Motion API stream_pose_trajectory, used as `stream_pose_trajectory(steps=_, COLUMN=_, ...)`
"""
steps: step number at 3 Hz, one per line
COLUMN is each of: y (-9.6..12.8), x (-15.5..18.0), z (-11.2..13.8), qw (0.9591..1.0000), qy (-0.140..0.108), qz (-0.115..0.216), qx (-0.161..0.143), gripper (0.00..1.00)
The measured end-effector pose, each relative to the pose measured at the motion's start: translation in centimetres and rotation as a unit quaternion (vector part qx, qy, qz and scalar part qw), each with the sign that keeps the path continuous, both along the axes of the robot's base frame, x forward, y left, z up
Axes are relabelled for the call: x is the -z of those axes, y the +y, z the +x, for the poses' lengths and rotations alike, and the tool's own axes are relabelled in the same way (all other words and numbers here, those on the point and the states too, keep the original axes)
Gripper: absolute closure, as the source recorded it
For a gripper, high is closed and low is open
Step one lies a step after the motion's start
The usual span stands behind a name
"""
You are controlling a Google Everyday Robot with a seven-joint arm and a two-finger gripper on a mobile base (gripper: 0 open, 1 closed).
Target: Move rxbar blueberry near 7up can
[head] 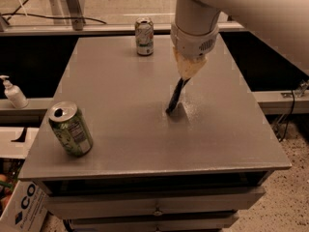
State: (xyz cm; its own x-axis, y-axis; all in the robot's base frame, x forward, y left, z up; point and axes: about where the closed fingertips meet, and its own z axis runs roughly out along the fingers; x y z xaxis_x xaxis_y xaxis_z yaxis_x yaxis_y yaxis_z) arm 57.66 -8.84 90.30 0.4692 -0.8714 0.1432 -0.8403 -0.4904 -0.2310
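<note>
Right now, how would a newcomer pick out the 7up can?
On the grey table, look along the far edge: the 7up can stands upright, beyond the hand holding the rxbar blueberry over mid-table. Its silver-white and green body differs from the all-green can at the near-left corner.

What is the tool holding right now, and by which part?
The tool, above the middle of the table, holds the rxbar blueberry by its upper end; the bar hangs tilted downward.
</note>
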Motion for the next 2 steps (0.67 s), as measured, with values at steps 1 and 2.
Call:
stream_pose_trajectory(steps=1, y=-3.1, x=0.0, z=2.7, qw=0.9992, qy=-0.006, qz=0.026, qx=0.031, gripper=1.0)
stream_pose_trajectory(steps=2, y=-6.2, x=-1.2, z=5.4, qw=0.9959, qy=-0.025, qz=0.057, qx=0.065, gripper=1.0)
